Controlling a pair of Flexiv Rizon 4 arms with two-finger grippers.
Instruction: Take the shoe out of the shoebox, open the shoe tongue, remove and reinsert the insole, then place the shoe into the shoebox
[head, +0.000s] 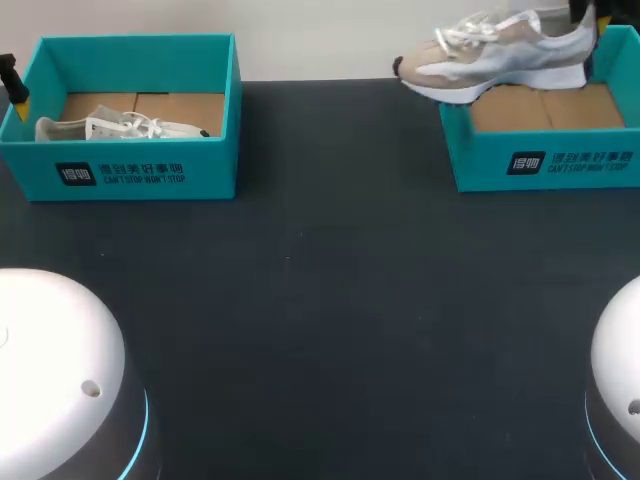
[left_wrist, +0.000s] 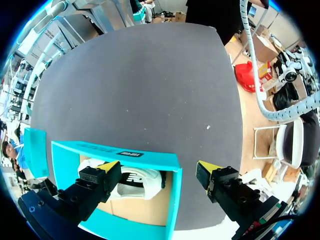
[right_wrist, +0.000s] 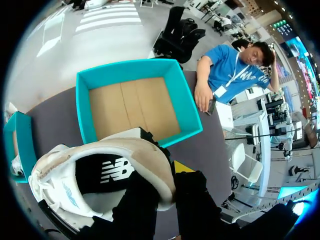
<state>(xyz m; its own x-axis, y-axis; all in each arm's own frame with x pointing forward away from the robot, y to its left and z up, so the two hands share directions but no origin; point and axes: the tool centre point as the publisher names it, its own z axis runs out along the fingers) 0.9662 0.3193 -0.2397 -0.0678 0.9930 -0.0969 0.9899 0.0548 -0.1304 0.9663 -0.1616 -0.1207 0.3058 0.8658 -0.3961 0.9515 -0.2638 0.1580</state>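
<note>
Right gripper (right_wrist: 165, 185) clamps the beige shoe (head: 500, 55) by its heel above the right box (head: 545, 160) at one o'clock. Left gripper (left_wrist: 156, 169) hangs spread apart over the left box (head: 130, 170) at eleven o'clock, which holds a white shoe (head: 120, 127).

Head view high over table (head: 330, 300); left wrist close above left shoebox (left_wrist: 100, 148), right wrist above right shoebox (right_wrist: 132, 107), both shared overhead
</note>
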